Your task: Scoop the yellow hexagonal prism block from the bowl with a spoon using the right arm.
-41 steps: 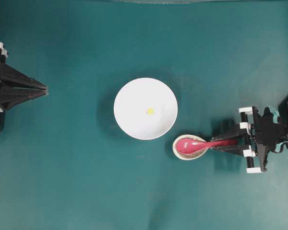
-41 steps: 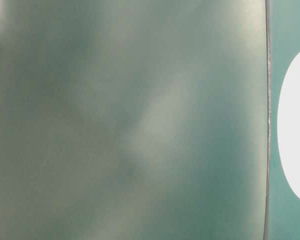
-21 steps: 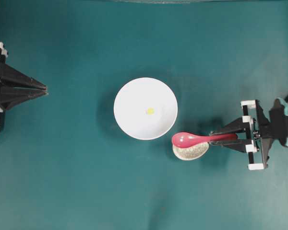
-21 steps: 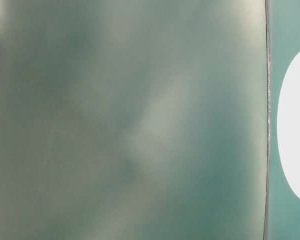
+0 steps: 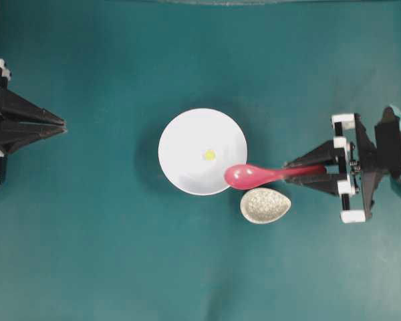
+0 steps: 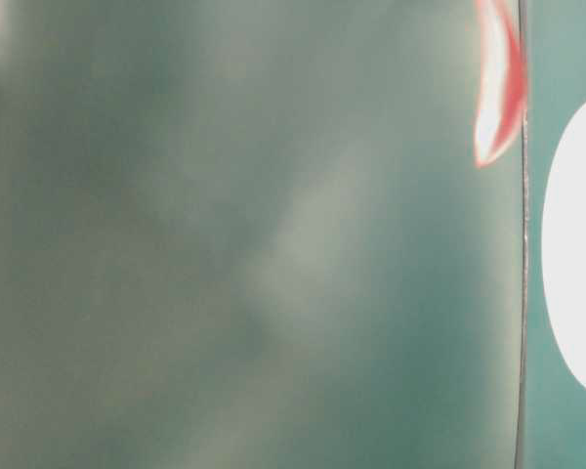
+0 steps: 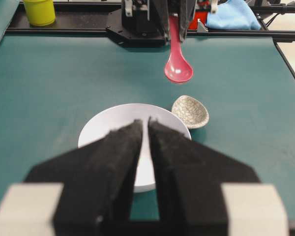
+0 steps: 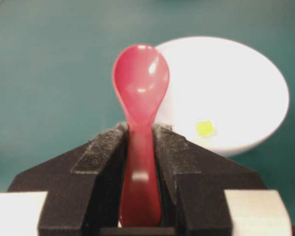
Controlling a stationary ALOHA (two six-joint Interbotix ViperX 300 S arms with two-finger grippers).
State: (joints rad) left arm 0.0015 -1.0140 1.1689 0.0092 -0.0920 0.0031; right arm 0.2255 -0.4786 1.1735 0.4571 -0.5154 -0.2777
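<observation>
Gripping the spoon [image 5: 260, 176] by its handle, the right gripper [image 5: 301, 170] held it level above the table [image 5: 107, 254], scoop over the bowl's [image 5: 187, 144] near rim. Block [image 5: 209, 155]: yellow, lying inside the bowl near its centre, apart from the scoop. Spoon rest [image 5: 265, 204]: speckled, bare, just beside the bowl, below the spoon's handle in the overhead view. Left gripper [image 5: 60, 124]: at the table's far left, fingers [image 7: 123, 162] pressed nearly together, holding nothing.
</observation>
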